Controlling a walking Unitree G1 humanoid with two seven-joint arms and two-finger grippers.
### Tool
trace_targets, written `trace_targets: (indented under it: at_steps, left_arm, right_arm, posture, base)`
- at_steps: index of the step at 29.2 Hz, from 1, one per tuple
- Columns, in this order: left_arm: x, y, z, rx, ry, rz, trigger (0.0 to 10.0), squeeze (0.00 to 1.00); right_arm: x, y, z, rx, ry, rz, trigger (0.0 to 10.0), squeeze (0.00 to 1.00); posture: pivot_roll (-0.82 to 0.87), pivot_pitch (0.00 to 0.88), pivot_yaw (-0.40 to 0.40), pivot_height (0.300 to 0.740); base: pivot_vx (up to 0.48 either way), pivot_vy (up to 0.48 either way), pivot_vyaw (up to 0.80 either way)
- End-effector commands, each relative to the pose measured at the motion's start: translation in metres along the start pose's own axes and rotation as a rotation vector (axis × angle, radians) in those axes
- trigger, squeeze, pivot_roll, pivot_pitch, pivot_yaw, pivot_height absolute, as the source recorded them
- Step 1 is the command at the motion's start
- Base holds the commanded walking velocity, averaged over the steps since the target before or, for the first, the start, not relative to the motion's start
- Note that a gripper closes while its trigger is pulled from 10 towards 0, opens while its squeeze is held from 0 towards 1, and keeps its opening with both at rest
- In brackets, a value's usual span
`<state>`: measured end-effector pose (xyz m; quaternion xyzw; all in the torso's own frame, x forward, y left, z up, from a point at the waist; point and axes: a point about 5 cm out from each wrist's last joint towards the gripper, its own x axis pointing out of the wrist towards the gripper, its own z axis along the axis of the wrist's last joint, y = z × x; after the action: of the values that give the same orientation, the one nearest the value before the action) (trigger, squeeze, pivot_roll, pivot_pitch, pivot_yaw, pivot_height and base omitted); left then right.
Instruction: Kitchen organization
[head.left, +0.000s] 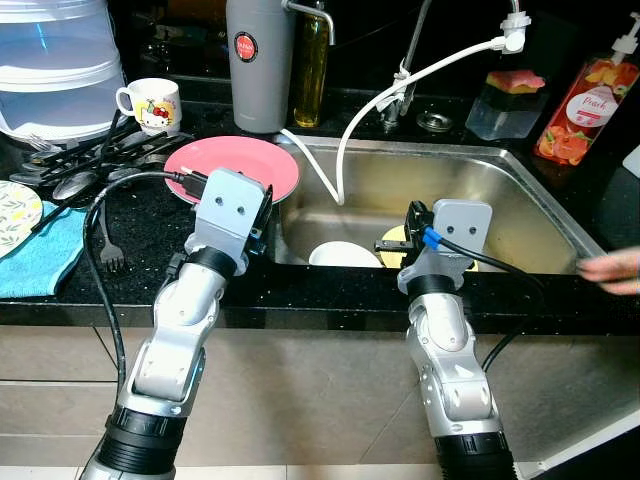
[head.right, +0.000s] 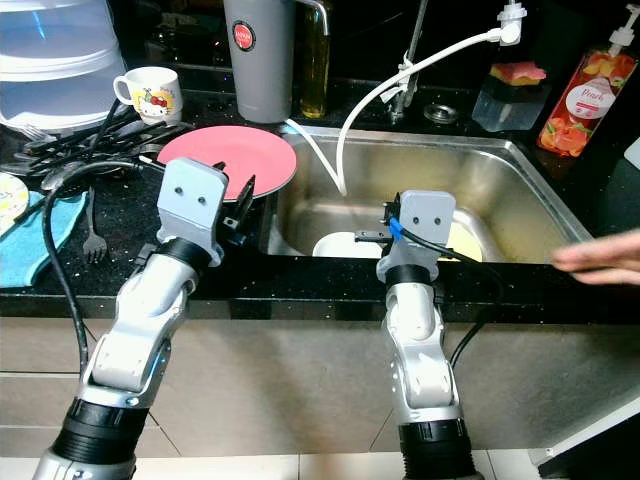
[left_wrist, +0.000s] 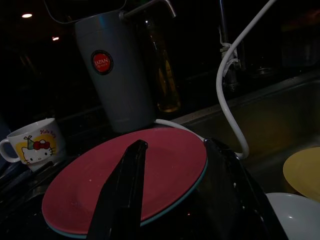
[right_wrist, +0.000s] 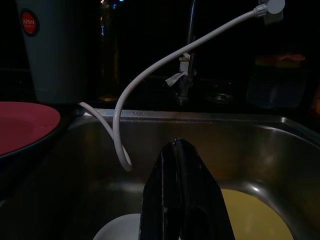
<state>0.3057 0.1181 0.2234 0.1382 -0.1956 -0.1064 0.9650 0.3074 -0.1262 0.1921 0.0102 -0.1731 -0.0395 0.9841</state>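
left gripper (left_wrist: 175, 200): centre-left of the head views, over the near rim of the pink plate (head.left: 240, 165); fingers spread, nothing between them; tips mostly hidden behind the wrist block in the head views.
right gripper (right_wrist: 182, 200): lower centre, over the near edge of the sink (head.left: 520, 195); fingers pressed together, empty.
pink plate: on the black desk (head.left: 150, 240), touching the sink's left rim.
white bowl (head.left: 345, 255): sink bottom, near edge cut off by the desk front.
yellow plate (right_wrist: 255, 215): sink bottom beside the bowl, largely hidden behind the right wrist.
white hose (head.left: 400, 85): loops from upper right down into the sink.
grey flask (head.left: 259, 60): top centre, top cropped.
mug (head.left: 152, 103): upper left, cartoon print.
cutlery (head.left: 90, 160): dark heap left of plate, pieces hard to separate.
person's hand (head.left: 612, 268): right edge, blurred, cut off.
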Motion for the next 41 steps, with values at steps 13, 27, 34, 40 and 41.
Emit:
trace_targets:
  at_steps: [13,27,34,40,41]
  left_arm:
    - [-0.0018,-0.0051,-0.0025,-0.002,0.014,-0.014,10.0,0.0]
    - [0.0002,-0.0051,-0.0024,-0.001,0.006,-0.018,10.0,0.0]
    - [0.0004,-0.005,-0.0022,0.001,0.003,-0.02,10.0,0.0]
    - [0.0004,-0.0046,-0.0022,0.003,0.003,-0.02,10.0,0.0]
    - [0.0004,-0.0045,-0.002,0.003,0.003,-0.021,10.0,0.0]
  right_arm:
    - [-0.0024,-0.0021,-0.0028,0.002,0.018,-0.009,10.0,0.0]
    - [-0.0002,-0.0014,-0.0025,0.0,0.011,-0.006,10.0,0.0]
    - [-0.0001,-0.0012,-0.0026,-0.001,0.009,-0.005,10.0,0.0]
    - [0.0,-0.0008,-0.0027,0.001,0.01,-0.004,10.0,0.0]
    - [-0.0001,-0.0008,-0.0027,0.001,0.01,-0.004,10.0,0.0]
  posture:
    - [0.21,0.02,-0.075,0.74]
    - [0.21,0.0,-0.071,0.74]
    - [0.22,0.0,-0.07,0.74]
    - [0.22,0.0,-0.068,0.74]
    - [0.22,0.0,-0.068,0.74]
  base:
    - [0.0,0.0,0.0]
    - [0.0,0.0,0.0]
    - [0.0,0.0,0.0]
    - [0.0,0.0,0.0]
    - [0.0,0.0,0.0]
